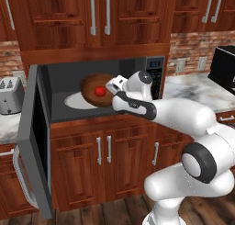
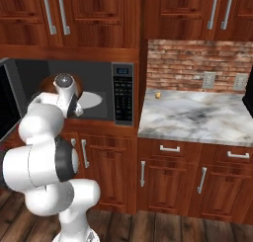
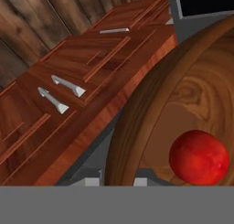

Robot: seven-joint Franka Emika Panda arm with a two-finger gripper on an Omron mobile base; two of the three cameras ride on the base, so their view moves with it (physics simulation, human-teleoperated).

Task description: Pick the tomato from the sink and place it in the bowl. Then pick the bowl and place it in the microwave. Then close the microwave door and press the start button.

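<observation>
The round, dark brown wooden bowl [image 1: 97, 89] is tipped steeply inside the open microwave [image 1: 98, 81], its swirled grain facing outward above the flat white turntable [image 1: 75, 100]. The small, glossy red tomato [image 1: 100, 91] sits in the hollow of the bowl, touching its inner wall. The gripper [image 1: 112, 87] meets the bowl's right rim, with its narrowly set jaws clamped on that rim. In the hand view, the bowl's thick curved rim [image 3: 137, 122] sweeps past, with the tomato [image 3: 199, 157] resting inside. The microwave door [image 1: 33, 141], silver-framed with a black window, hangs wide open to the left of the cavity. A black keypad panel [image 2: 122, 93] stands at the cavity's right side. To the right of the microwave lies a marbled grey countertop [image 2: 192, 115].
</observation>
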